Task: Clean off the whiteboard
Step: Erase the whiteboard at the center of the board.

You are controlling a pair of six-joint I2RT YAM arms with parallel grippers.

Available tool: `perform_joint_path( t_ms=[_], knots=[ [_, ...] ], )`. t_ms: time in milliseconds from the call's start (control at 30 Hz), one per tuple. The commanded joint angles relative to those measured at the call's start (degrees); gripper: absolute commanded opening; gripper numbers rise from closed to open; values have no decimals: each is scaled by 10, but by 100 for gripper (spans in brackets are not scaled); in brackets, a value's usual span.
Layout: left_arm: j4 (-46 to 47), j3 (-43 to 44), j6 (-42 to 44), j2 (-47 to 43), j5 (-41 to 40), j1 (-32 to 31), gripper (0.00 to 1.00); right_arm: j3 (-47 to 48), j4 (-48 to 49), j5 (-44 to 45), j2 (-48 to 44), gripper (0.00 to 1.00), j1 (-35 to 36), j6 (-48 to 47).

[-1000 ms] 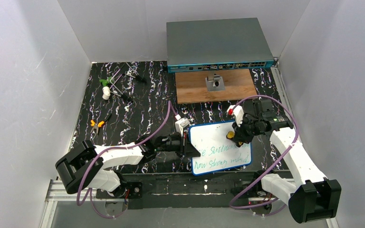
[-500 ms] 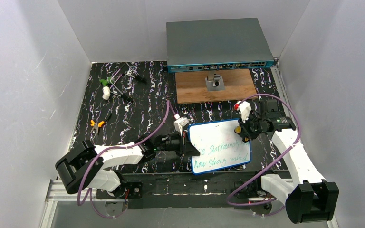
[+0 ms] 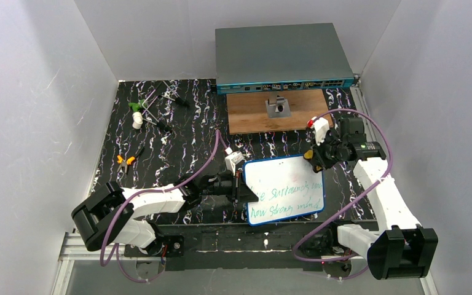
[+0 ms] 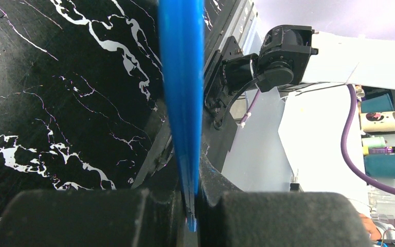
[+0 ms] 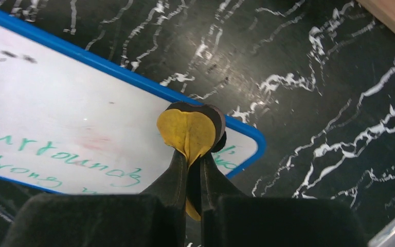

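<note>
The whiteboard (image 3: 284, 192), white with a blue rim, is held up above the black marbled mat near the front, with green handwriting across its lower half. My left gripper (image 3: 244, 188) is shut on its left edge; the left wrist view shows the blue rim (image 4: 181, 77) pinched edge-on between the jaws of that gripper (image 4: 193, 201). My right gripper (image 3: 313, 157) is shut on a yellow and black eraser pad (image 5: 189, 129), which sits at the board's far right corner (image 5: 247, 135), over the end of the writing on the whiteboard (image 5: 56, 113).
A large grey box with ports (image 3: 281, 56) stands at the back. In front of it lies a wooden board (image 3: 252, 117) carrying a small metal bracket (image 3: 277, 107). Orange-handled pliers (image 3: 125, 160) and small green and white tools (image 3: 138, 113) lie at the left.
My right gripper has carried the eraser from the board's right middle up and to the right, to its far right corner. The left gripper still holds the board's edge.
</note>
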Motion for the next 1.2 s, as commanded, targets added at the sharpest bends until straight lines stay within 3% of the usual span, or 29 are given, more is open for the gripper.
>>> perform_joint_path(
  t_ms=[0,233,367,533,667,800,900,1033,1167],
  knots=[
    [63,0,14,-30,18,0,0,-17,6,62,4,1,-10,-17],
    [65,-6,17,-39,15,5,0,-68,-80,-65,-35,1,-4,-109],
    [67,-5,16,-35,20,5,0,-60,-72,-113,-45,1,5,-90],
    [69,-6,14,-35,20,6,0,-18,14,13,-16,1,1,9],
    [71,-10,13,-39,18,6,0,-20,30,85,5,1,-6,13],
    [73,-10,15,-39,21,5,0,-40,17,97,8,1,-7,-12],
    [77,-12,16,-37,22,6,0,-49,-31,35,9,1,-7,-54],
    [84,-14,14,-34,23,7,0,-43,-106,-111,1,1,4,-108],
    [90,-17,10,-33,25,7,0,-20,-62,-152,-23,1,3,-51]
  ],
)
